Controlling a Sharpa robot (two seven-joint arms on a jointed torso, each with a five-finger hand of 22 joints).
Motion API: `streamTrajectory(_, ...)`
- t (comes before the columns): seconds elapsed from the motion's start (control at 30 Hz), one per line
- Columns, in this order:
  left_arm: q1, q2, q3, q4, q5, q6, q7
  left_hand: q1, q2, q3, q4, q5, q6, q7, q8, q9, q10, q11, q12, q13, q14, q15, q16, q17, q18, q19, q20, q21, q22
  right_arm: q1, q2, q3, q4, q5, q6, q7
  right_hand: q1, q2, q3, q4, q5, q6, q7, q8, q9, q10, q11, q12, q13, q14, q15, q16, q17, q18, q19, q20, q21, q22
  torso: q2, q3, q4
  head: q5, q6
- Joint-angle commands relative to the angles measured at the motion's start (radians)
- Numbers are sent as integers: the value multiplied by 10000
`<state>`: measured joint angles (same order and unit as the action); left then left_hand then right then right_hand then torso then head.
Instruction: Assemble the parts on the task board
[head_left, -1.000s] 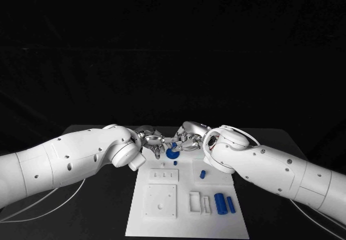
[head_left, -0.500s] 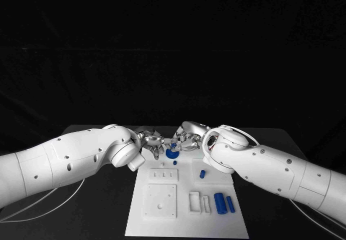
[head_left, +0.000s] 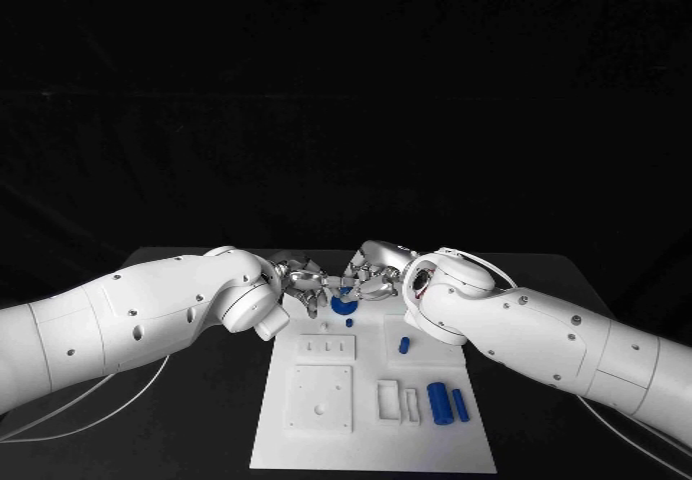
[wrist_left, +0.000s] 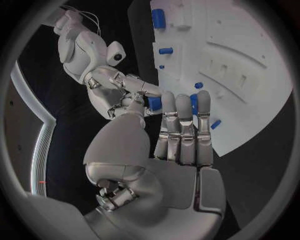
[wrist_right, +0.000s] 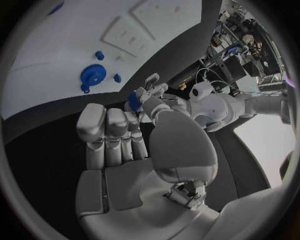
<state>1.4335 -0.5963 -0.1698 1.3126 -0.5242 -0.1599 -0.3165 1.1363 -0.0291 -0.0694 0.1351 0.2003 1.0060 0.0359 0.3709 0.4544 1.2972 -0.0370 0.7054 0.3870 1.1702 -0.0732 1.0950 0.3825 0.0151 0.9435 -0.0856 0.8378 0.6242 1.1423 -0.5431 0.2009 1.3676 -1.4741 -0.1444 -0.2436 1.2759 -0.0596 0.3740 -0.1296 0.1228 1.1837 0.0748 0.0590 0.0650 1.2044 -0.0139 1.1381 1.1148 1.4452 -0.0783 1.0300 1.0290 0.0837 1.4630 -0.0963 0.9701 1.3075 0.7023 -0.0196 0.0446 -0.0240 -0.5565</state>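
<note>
In the head view, the left hand (head_left: 303, 280) and right hand (head_left: 375, 280) are met over the far end of the task board (head_left: 372, 440), above a blue gear (head_left: 343, 308).

In the left wrist view, a small blue part (wrist_left: 154, 103) is pinched by the right hand's fingertips.

In the right wrist view, another blue piece (wrist_right: 134, 98) is held by the left hand's fingertips.

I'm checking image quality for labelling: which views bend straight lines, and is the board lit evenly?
Head view: the board has straight edges, bright and evenly lit against a dark room. Left wrist view: fisheye, board edges curve. Right wrist view: same curving of the board, and a bright patch at the circle's rim.
</note>
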Motion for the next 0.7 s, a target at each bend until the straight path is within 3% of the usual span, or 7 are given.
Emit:
streamTrajectory(0.03,11,62,8,39,71,146,164,163,338,-127,-330,-10,81,17,21,-80,54,14,-63,-5,29,36,-37,-5,-46,109,-8,-64,35,0,69,-4,-31,-101,89,39,-33,99,-39,26,-31,49,-16,35,10,44,-9,-67,5,21,-67,-55,-9,-51,400,-66,-37,1209,-4,-7,7,0,-38)
streamTrajectory(0.17,11,84,8,40,103,233,247,641,717,-179,-642,17,256,-37,-149,-219,102,-19,-130,-31,52,14,-35,-6,-55,121,-28,-81,67,0,116,-9,-73,-92,73,47,-33,99,-39,26,-31,49,-16,35,10,44,-9,-67,5,21,-67,-55,-9,-51,400,-66,-37,1209,1,-1,3,-4,-49)
streamTrajectory(0.27,11,96,8,22,117,260,326,851,992,-375,-827,-7,534,-52,-586,-382,161,-32,-259,-65,61,8,-60,-23,-68,127,-37,-126,94,-1,135,-12,-65,-85,48,56,-41,114,-44,38,-19,41,-14,35,10,38,-10,-82,-10,17,-68,-93,-39,-49,397,-67,-71,1202,2,-9,9,4,-65)
streamTrajectory(0.43,12,101,9,-46,127,207,429,1184,1240,-378,-1003,-14,841,-83,-1132,-303,253,-58,-383,-56,114,-16,-85,-32,-75,171,-65,-152,144,-2,147,-14,-68,-80,28,55,-41,114,-44,38,-19,41,-14,35,10,38,-10,-82,-10,17,-68,-93,-39,-49,397,-67,-71,1202,0,-1,-3,15,-60)
streamTrajectory(0.57,12,82,10,-64,142,176,497,1400,1448,-272,-1163,93,927,-112,-1285,-234,288,-73,-456,-43,136,-27,-107,-35,-79,180,-76,-164,166,-2,136,-15,-86,-79,35,55,-41,114,-44,38,-19,41,-14,35,10,38,-10,-82,-10,17,-68,-93,-39,-49,397,-67,-71,1202,-1,1,-7,24,-76)
streamTrajectory(0.6,12,77,10,-64,152,169,517,1479,1523,-217,-1216,166,949,-130,-1288,-202,296,-82,-470,-41,139,-32,-110,-34,-79,182,-80,-164,171,-2,131,-16,-89,-79,41,54,-41,114,-44,38,-19,41,-14,35,10,38,-10,-82,-10,17,-68,-93,-39,-49,397,-67,-71,1202,0,-3,-6,26,-78)
streamTrajectory(0.7,12,69,10,-65,204,157,562,1664,1678,-55,-1473,844,894,-155,-1283,88,302,-89,-576,-54,127,-38,-150,-42,-84,164,-91,-169,202,-2,118,-17,-97,-78,76,50,-41,114,-44,38,-19,41,-14,35,10,38,-10,-82,-10,17,-68,-93,-39,-49,397,-67,-71,1202,3,-1,7,28,-73)
